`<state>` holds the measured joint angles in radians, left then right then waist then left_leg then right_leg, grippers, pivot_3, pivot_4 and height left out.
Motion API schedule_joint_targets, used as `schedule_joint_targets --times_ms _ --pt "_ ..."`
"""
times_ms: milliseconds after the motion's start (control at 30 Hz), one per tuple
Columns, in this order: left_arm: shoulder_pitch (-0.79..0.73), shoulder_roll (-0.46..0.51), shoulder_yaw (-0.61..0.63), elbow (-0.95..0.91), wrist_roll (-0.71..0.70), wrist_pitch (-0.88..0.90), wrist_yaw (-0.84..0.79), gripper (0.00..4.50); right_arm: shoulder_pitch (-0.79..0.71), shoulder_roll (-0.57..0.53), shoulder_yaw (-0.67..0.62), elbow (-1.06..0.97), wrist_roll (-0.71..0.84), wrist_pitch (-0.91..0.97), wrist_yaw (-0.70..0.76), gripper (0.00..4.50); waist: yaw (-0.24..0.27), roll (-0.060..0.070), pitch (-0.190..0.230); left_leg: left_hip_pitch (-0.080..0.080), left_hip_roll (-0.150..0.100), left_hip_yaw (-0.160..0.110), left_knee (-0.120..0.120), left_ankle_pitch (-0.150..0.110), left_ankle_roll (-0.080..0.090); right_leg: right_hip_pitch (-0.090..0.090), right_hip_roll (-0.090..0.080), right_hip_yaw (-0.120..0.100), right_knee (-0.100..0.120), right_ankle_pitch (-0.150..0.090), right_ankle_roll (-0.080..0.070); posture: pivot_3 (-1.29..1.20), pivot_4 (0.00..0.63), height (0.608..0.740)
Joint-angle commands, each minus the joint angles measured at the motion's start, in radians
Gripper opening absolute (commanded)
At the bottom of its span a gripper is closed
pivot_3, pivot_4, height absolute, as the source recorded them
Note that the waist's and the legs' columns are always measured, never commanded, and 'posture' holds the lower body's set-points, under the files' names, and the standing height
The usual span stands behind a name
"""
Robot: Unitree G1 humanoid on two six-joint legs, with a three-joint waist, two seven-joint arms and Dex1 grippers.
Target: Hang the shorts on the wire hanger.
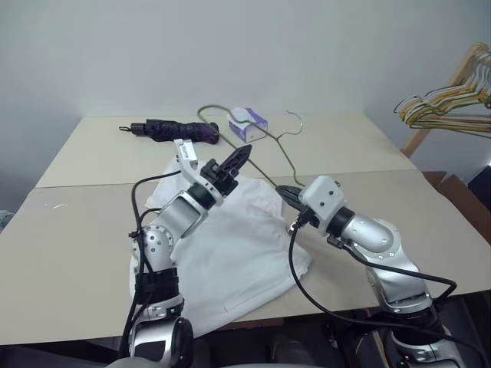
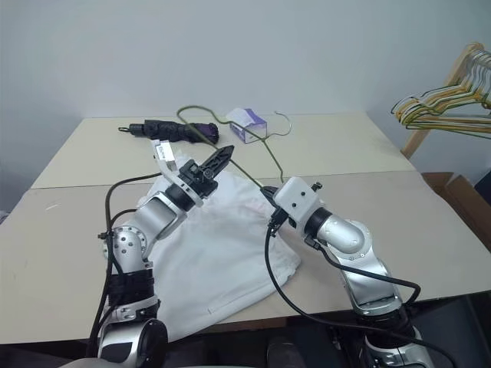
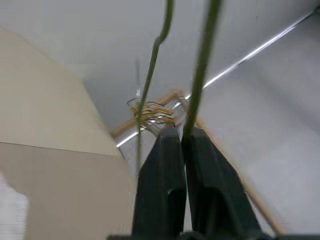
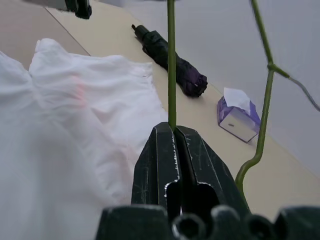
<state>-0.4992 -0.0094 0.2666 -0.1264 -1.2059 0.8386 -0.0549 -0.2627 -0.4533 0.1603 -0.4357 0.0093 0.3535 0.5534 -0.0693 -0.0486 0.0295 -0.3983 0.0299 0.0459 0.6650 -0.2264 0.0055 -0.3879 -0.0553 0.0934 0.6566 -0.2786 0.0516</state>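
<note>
One wire hanger (image 1: 270,149) is hanging lifted above the worktop (image 1: 84,230), both end effectors clenching its thin wire: the left end effector (image 1: 244,152) is pinching one stretch, the right end effector (image 1: 281,191) another lower down. White shorts (image 1: 238,253) are lying spread flat on the worktop beneath them. Farther back, a folded umbrella (image 1: 173,129) and tissue box (image 1: 248,123) are resting.

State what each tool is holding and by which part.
Both grip the wire hanger. The left tool pinches one wire strand; the right tool pinches another. Which stretch of the frame each holds cannot be told.
</note>
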Motion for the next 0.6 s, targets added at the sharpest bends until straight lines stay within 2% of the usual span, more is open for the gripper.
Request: schedule_joint_targets --times_ms 33,200,233,367,533,600 --pt "-0.021 -0.002 -0.030 -0.008 0.043 -0.036 -0.009 0.02 -0.017 0.000 0.016 -0.010 -0.050 -0.068 -0.029 0.00 0.002 0.000 0.000 0.000 0.000 0.000 0.000 0.000 0.000 0.000 0.000 0.000 0.000 0.000 0.000 -0.07 0.000 0.740" --pt "-0.003 0.035 -0.113 -0.033 0.173 -0.068 -0.069 0.02 -0.019 -0.002 0.046 0.009 -0.133 -0.152 -0.063 0.00 0.002 0.000 0.000 0.000 0.000 0.005 0.000 0.000 0.000 0.000 0.000 0.000 -0.001 0.000 0.001 -0.07 0.000 0.740" --pt "0.001 0.041 -0.124 -0.040 0.182 -0.069 -0.087 0.00 -0.017 -0.001 0.046 0.010 -0.137 -0.161 -0.063 0.53 0.001 0.000 0.000 0.000 0.000 0.005 0.000 0.000 0.000 0.000 0.000 0.000 -0.001 0.000 0.001 -0.07 0.000 0.740" --pt "0.001 0.090 -0.163 -0.071 0.231 -0.105 -0.206 0.00 -0.019 0.002 0.026 -0.005 -0.117 -0.167 -0.047 1.78 -0.001 0.000 0.000 0.000 0.000 0.006 0.000 0.000 0.000 0.000 0.000 0.000 -0.001 0.000 0.000 -0.07 0.000 0.740" --pt "-0.057 0.184 -0.177 -0.034 0.312 -0.153 -0.341 0.00 -0.004 -0.052 -0.075 -0.087 0.073 -0.127 0.084 3.57 0.000 0.001 0.000 0.000 0.000 0.005 0.000 0.000 0.000 0.000 0.000 0.000 -0.001 0.001 0.000 -0.05 0.000 0.740" --pt "-0.087 0.256 -0.169 -0.019 0.319 -0.159 -0.451 0.00 -0.011 -0.091 -0.167 -0.121 0.240 -0.007 0.144 4.30 0.001 0.001 0.000 0.000 0.000 0.005 0.000 0.000 0.000 0.000 0.000 0.000 -0.002 0.001 0.000 -0.04 0.000 0.740"
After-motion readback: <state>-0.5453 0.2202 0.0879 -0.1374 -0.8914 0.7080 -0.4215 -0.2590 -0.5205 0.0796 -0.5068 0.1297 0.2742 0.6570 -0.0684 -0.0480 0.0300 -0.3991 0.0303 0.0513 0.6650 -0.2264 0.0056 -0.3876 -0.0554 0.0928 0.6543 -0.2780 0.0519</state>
